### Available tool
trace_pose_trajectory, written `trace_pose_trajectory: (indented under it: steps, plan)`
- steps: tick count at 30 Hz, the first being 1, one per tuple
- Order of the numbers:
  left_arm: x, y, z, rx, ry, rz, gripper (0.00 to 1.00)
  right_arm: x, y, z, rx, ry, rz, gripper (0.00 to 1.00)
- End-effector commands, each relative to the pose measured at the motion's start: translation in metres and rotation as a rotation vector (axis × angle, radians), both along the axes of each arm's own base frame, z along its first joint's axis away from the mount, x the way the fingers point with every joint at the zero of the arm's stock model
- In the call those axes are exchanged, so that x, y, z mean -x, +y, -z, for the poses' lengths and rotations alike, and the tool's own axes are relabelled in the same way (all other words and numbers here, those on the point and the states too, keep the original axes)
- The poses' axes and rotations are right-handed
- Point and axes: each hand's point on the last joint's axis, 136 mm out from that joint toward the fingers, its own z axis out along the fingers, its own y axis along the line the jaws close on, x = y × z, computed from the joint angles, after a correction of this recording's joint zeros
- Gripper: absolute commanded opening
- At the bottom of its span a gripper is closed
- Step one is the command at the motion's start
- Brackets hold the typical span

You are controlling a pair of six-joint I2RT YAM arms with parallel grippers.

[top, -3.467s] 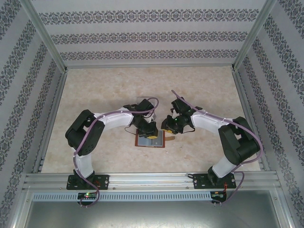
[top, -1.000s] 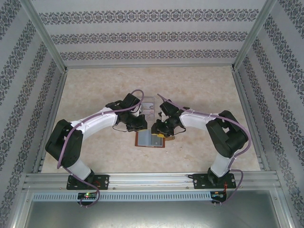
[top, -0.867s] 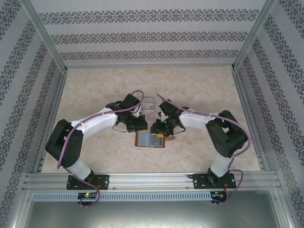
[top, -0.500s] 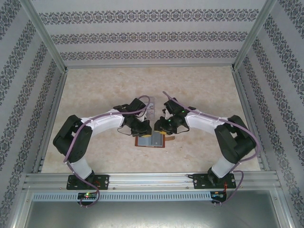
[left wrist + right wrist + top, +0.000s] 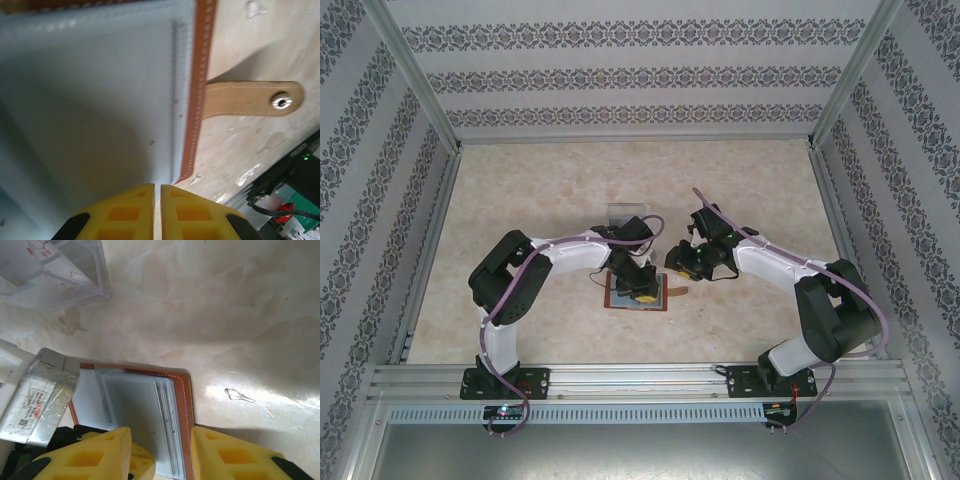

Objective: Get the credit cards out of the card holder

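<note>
Top view: card holder [image 5: 638, 292] lies open and flat, long axis left-right, tab [image 5: 678, 291] pointing right. My left arm folds inward, left gripper [image 5: 636, 283] over the holder; right gripper [image 5: 678, 262] is near its right end. Left wrist: jaws closed, gripping nothing, over the grey-blue pocket [image 5: 90, 100]. Right wrist: jaws partway apart, holding nothing, above the holder's brown edge.

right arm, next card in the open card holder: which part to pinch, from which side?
Probably the layered card edges by the brown outer rim of the card holder, right gripper coming from that rim side. Those edges step up from the grey-blue pocket; the rest lies flat. Card versus pocket lip is too blurred to tell. The shut left gripper sits close, so approach narrowly.
</note>
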Motion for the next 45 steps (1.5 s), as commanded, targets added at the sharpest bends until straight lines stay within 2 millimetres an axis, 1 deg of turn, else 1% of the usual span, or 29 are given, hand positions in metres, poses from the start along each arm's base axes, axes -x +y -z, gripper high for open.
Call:
trace_pose_trajectory:
  steps: [1,6,12,17,22,25,29,32,34,40,45]
  plan:
    - [0.006,0.014,0.003,-0.081,-0.008,0.025,0.11,0.007,-0.004,0.003,0.003,0.012,-0.004,0.38]
    - [0.005,0.022,-0.002,-0.092,-0.030,0.002,0.10,0.009,0.000,0.005,-0.009,0.026,-0.025,0.38]
    - [-0.001,0.034,-0.008,-0.087,-0.052,-0.042,0.10,0.013,0.016,0.004,-0.031,0.036,-0.091,0.38]
    - [-0.001,0.043,-0.005,-0.091,-0.045,-0.060,0.09,0.017,0.033,0.008,-0.039,0.052,-0.141,0.38]
    - [0.001,0.047,0.002,-0.095,-0.030,-0.065,0.09,0.018,0.041,0.009,-0.037,0.056,-0.159,0.38]
    - [-0.001,0.044,0.000,-0.080,-0.034,-0.071,0.09,0.019,0.041,0.010,-0.036,0.059,-0.158,0.38]
    - [-0.009,0.030,-0.018,-0.008,-0.063,-0.092,0.11,0.019,0.038,0.010,-0.024,0.055,-0.151,0.38]
    - [-0.009,0.022,-0.026,0.011,-0.076,-0.078,0.13,0.018,0.036,0.010,-0.020,0.051,-0.144,0.38]
    - [-0.008,0.018,-0.024,0.011,-0.070,-0.067,0.14,0.017,0.036,0.010,-0.020,0.051,-0.139,0.38]
    - [-0.002,0.015,-0.007,-0.013,-0.027,-0.048,0.17,0.018,0.036,0.011,-0.019,0.054,-0.141,0.38]
    - [-0.001,0.022,0.001,-0.061,-0.027,-0.043,0.20,0.019,0.036,0.012,-0.020,0.057,-0.143,0.38]
